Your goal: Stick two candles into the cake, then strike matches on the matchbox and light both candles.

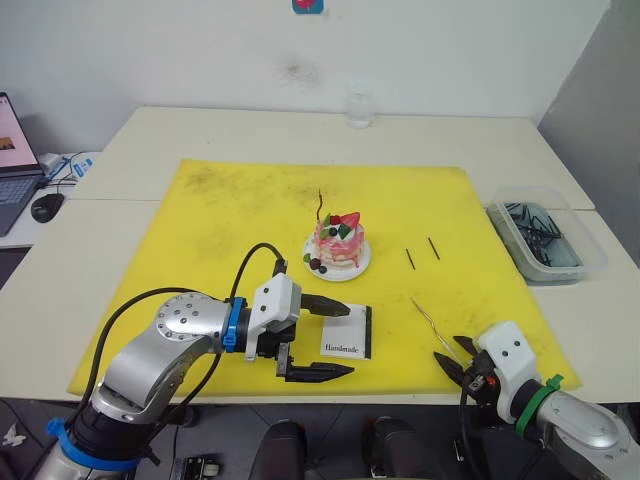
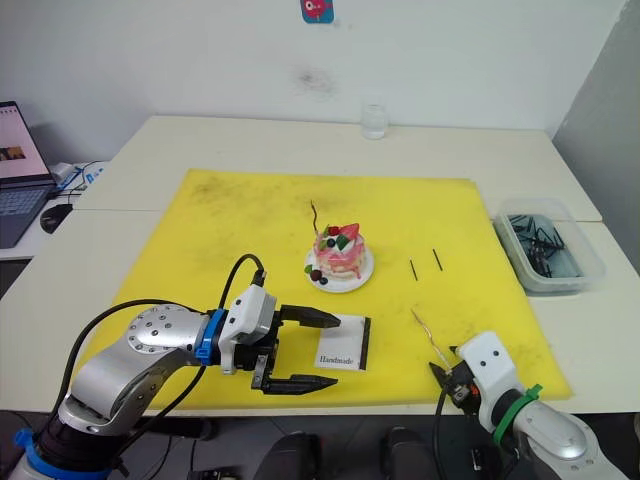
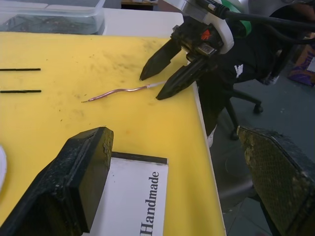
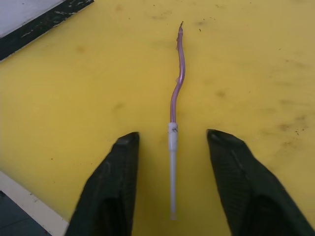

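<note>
The pink-and-white cake (image 1: 338, 245) sits on its white plate (image 1: 362, 264) mid-mat, with one thin candle (image 1: 320, 206) standing in its left side. The other candle (image 4: 175, 93) lies flat on the yellow mat (image 1: 230, 220) near the front right corner. My right gripper (image 4: 172, 136) is open, one finger on each side of that candle's pale lower end. Two short dark matches (image 1: 421, 253) lie right of the cake. The white matchbox (image 1: 347, 332) lies in front of the cake. My left gripper (image 1: 350, 340) is open, its fingers spread around the matchbox's left end without touching it.
A clear plastic bin (image 1: 545, 235) of dark sticks stands off the mat's right edge. A glass (image 1: 359, 108) is at the table's far side. A laptop (image 1: 10, 160) and mouse (image 1: 45, 207) sit at the far left. The mat's front edge runs just below both grippers.
</note>
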Controlling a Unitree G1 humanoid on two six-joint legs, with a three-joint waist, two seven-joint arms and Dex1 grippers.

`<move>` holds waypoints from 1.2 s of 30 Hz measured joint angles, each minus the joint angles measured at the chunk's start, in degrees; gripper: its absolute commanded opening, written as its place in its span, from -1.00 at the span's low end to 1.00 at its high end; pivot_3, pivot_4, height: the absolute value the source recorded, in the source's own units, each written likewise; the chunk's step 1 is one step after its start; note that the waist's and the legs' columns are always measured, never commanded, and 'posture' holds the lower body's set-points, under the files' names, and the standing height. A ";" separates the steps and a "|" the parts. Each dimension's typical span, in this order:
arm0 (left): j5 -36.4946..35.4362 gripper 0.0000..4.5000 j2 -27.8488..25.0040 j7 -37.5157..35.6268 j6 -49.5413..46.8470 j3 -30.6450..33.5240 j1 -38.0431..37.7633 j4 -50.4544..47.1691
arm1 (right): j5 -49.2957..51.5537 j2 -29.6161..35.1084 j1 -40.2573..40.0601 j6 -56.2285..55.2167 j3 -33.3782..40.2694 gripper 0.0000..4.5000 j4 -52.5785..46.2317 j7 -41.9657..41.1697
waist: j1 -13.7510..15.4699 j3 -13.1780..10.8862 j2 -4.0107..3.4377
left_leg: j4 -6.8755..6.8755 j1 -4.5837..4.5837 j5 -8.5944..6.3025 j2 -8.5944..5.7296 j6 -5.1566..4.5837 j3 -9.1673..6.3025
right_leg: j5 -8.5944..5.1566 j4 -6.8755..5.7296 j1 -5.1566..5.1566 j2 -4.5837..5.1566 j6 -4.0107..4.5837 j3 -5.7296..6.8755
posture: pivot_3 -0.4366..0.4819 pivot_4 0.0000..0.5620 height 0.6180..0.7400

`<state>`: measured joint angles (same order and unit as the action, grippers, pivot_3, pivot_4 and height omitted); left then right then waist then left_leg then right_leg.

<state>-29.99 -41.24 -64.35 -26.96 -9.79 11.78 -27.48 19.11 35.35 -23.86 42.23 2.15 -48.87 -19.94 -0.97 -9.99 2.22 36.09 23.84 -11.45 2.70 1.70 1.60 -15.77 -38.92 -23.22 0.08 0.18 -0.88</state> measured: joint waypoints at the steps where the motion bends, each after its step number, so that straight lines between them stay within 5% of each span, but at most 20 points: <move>1: 0.00 1.00 -0.01 0.06 0.00 0.00 -0.04 -0.01 | 0.01 0.00 0.12 0.34 -0.05 -0.64 -0.20 -0.04 | 0.00 0.00 0.00 | 0.01 0.00 0.00 0.00 0.00 0.00 | 0.00 0.00 0.00 0.00 0.00 0.00 | -0.05 -0.47 1.00; 4: -0.01 1.00 -0.01 0.41 -0.01 0.00 -0.04 -0.28 | 0.34 0.03 0.45 1.36 0.47 -0.99 -0.53 -0.56 | 0.01 0.00 0.00 | 0.01 0.00 0.00 0.00 0.00 0.00 | 0.00 0.00 0.01 0.00 0.00 0.00 | -0.05 -0.47 1.00; 12: -3.36 1.00 0.77 2.57 -4.04 0.13 0.58 -1.99 | 4.08 3.44 1.56 3.97 8.32 -0.99 -0.64 -5.68 | 0.04 0.00 0.00 | -0.01 0.01 0.00 -0.01 0.00 0.00 | 0.10 0.00 0.00 -0.01 -0.18 0.01 | -0.05 -0.47 1.00; 21: -12.73 1.00 1.29 2.99 -12.37 0.43 7.39 -3.98 | 8.69 16.11 0.54 0.13 26.34 -0.99 11.14 -25.22 | 0.24 -0.01 0.01 | 0.00 0.01 0.00 -0.10 -0.01 -0.01 | 0.14 0.02 0.04 -0.23 -0.25 0.01 | -0.05 -0.47 1.00; 28: -12.83 1.00 2.71 2.41 -12.66 -0.23 9.72 -3.96 | 8.47 18.52 -1.24 -3.82 28.42 -0.99 18.07 -33.32 | 0.26 -0.01 0.01 | 0.00 0.01 0.00 -0.10 0.00 -0.02 | 0.14 0.00 0.04 -0.41 -0.25 0.05 | -0.05 -0.47 1.00; 36: -12.42 1.00 2.79 2.31 -12.35 -0.66 10.12 -3.70 | 6.82 18.80 -1.77 -3.29 27.98 -0.99 19.21 -33.53 | 0.25 -0.01 0.00 | 0.00 0.00 0.00 -0.08 0.00 -0.05 | 0.15 -0.01 0.04 -0.43 -0.26 0.00 | -0.05 -0.47 1.00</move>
<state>-42.41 -38.45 -62.03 -39.30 -10.45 21.90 -31.19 25.93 54.15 -25.63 38.94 30.13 -29.66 -53.47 -0.72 -9.99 2.22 36.09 23.84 -11.45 2.62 1.70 1.55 -15.62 -38.93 -23.18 -0.35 -0.08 -0.88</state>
